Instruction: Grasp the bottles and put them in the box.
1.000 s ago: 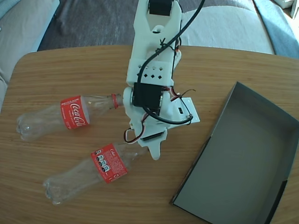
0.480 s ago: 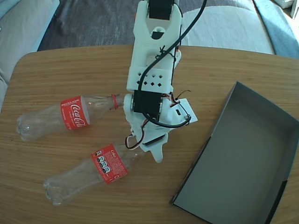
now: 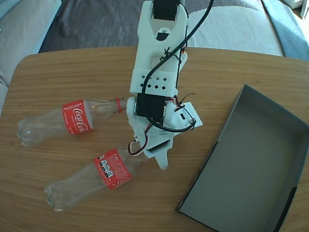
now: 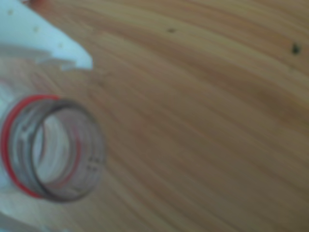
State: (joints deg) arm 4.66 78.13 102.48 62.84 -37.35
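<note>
In the fixed view I see the white arm (image 3: 157, 72) reaching from the far edge over the wooden table (image 3: 58, 67). Its gripper (image 3: 147, 157) is low above the neck of the near bottle (image 3: 91, 181), which lies on its side at the near left, its base toward the near left corner. The far bottle (image 3: 63, 121) also lies on its side, at the left, with its red neck ring just beside the arm's body. The box (image 3: 251, 164) stands at the right, well apart from both bottles, and its grey floor is bare. From this view I cannot tell if the fingers are released or clenched, because the arm hides them.

In the wrist view, which is blurred, the open mouth of a bottle (image 4: 53, 150) with its red ring fills the near left part. One white finger (image 4: 38, 41) is at the far left, just beside the neck. A second white part shows at the near left edge. Whether they press the neck I cannot tell.
</note>
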